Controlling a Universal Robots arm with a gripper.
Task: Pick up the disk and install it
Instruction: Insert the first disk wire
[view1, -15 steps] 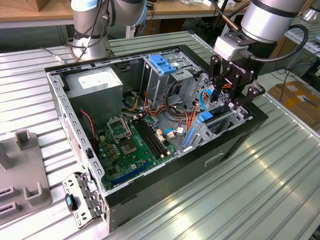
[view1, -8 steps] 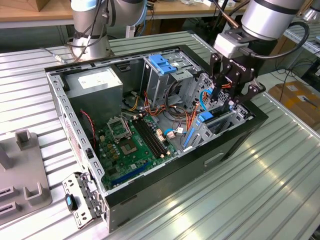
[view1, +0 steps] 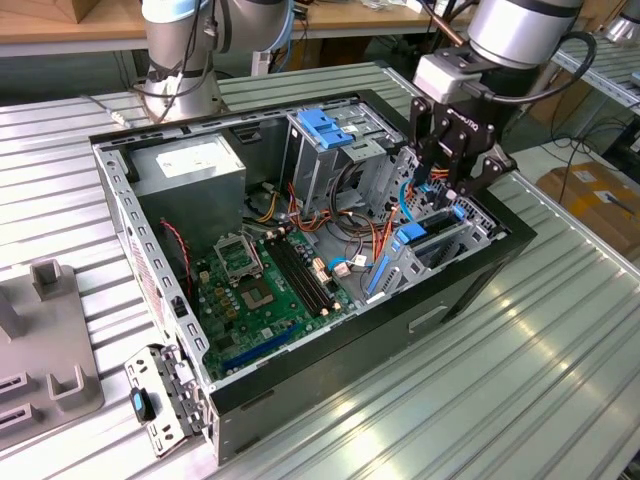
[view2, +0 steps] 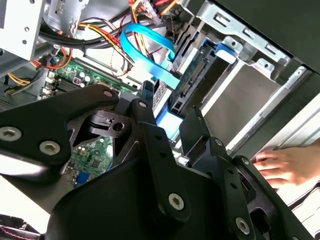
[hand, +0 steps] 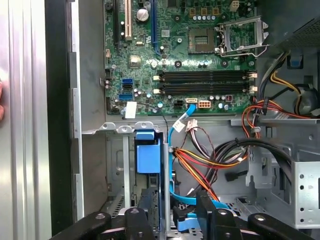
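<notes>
One disk on edge in the drive bay, robot hand open beside it

Exterior view: the hand (view1: 455, 190) hangs over the front corner of an open computer case (view1: 350, 345) on a ribbed metal worktop (view1: 560, 350), its fingers spread and clasping nothing. The disk (view1: 410, 237) stands tilted in the drive bay (view1: 445, 240), just below and beside the hand on the motherboard (view1: 260, 290) side. Its blue end shows, while its body is hidden inside the bay. A white label (view1: 190, 158) on the power supply (view1: 200, 190) and pale lettering on the hand's body are too small to read.

Second wrist view: the hand (view2: 170, 107) shows a gap between its fingers (view2: 150, 130), with a blue cable (view2: 147, 50) running toward it. The disk (view2: 225, 50) lies just past the fingertips, apart from them. A person's hand (view2: 282, 167) is over the worktop beside the case.

First wrist view: the disk (hand: 148, 155) sits in its slot beyond the hand (hand: 170, 207), whose fingers are cropped at the edge. A white tag (hand: 131, 109) on the motherboard (hand: 190, 50) carries no legible print.
</notes>
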